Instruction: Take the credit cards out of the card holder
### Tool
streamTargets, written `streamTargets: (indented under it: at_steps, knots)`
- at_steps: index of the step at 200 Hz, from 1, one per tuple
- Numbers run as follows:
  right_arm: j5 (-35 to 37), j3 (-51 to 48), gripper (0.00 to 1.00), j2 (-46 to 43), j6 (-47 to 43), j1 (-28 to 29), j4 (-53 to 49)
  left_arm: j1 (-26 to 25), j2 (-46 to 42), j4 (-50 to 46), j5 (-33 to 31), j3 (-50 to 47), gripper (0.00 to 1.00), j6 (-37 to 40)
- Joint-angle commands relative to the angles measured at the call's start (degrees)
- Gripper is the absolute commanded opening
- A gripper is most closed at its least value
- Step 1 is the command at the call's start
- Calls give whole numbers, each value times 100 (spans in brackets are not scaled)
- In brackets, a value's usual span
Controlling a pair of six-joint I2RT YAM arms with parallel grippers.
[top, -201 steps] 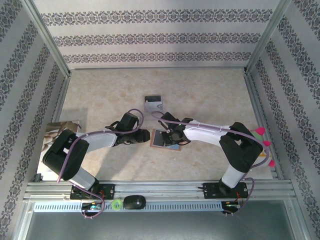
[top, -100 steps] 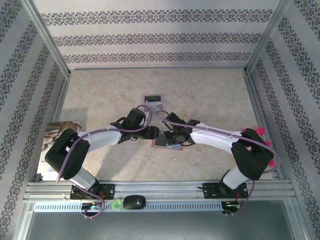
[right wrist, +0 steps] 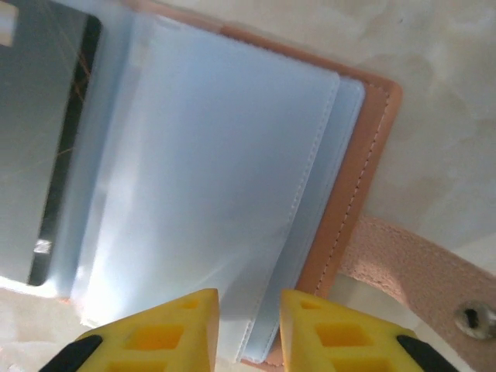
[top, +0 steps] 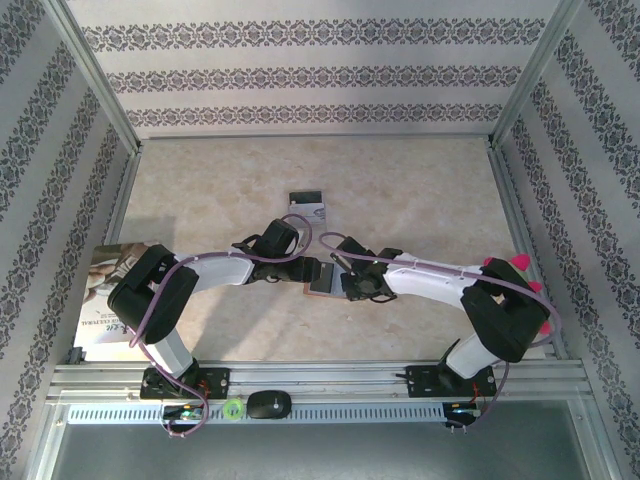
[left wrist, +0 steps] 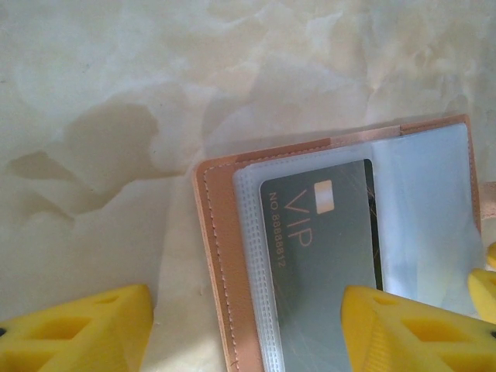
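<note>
The card holder point(top: 317, 285) lies open on the table, mostly covered by both grippers. In the left wrist view its tan leather edge point(left wrist: 221, 256) frames clear sleeves, and a grey VIP credit card point(left wrist: 322, 248) sits inside one. My left gripper point(left wrist: 248, 333) is open and straddles that left edge, one yellow finger on the table and the other over the card. My right gripper point(right wrist: 248, 325) hovers over the holder's other half point(right wrist: 364, 178). Its jaws stand a little apart, with the edges of the clear sleeves point(right wrist: 225, 186) running between them. The grey card point(right wrist: 39, 139) shows at upper left.
A silvery clear case with a black end point(top: 307, 207) lies just behind the holder. A booklet point(top: 100, 295) rests at the table's left edge. The holder's strap with a snap point(right wrist: 434, 279) sticks out to its right. A mouse point(top: 268, 403) sits on the front rail.
My left gripper has swung right from beside the holder to over its left edge and has opened wider. My right gripper has shifted slightly toward the front right, and its jaws have parted a little.
</note>
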Motion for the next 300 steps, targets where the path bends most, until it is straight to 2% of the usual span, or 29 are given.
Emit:
streamTargets:
  at_steps: [1, 22, 41, 80, 172, 209, 248, 269, 300]
  knots:
    - [202, 135, 29, -346, 19, 24, -23, -84, 123, 34, 61, 22, 66, 27]
    - [233, 190, 29, -598, 11, 4, -76, -88, 86, 64, 98, -18, 66, -19]
    - [-96, 292, 23, -715, -221, -3, 62, -81, 27, 62, 88, -39, 66, -31]
    - [-865, 627, 18, -163, -330, -23, 357, -82, -13, 77, 64, -90, 66, -63]
    - [-422, -196, 12, 413, 125, -395, 240, -86, 4, 125, 42, -215, 64, -153]
    - [-382, 80, 18, 27, -203, -392, 181, -84, 18, 10, -3, -299, 62, -129]
    - [-783, 492, 32, -363, -724, -245, 363, -80, -396, -7, -115, -450, 65, -162]
    - [-1233, 746, 36, -144, -794, -140, 635, -80, -665, -25, -266, -546, 68, -195]
    - [-1353, 1133, 36, 465, -731, -18, 736, -77, -975, -69, -497, -679, 70, -259]
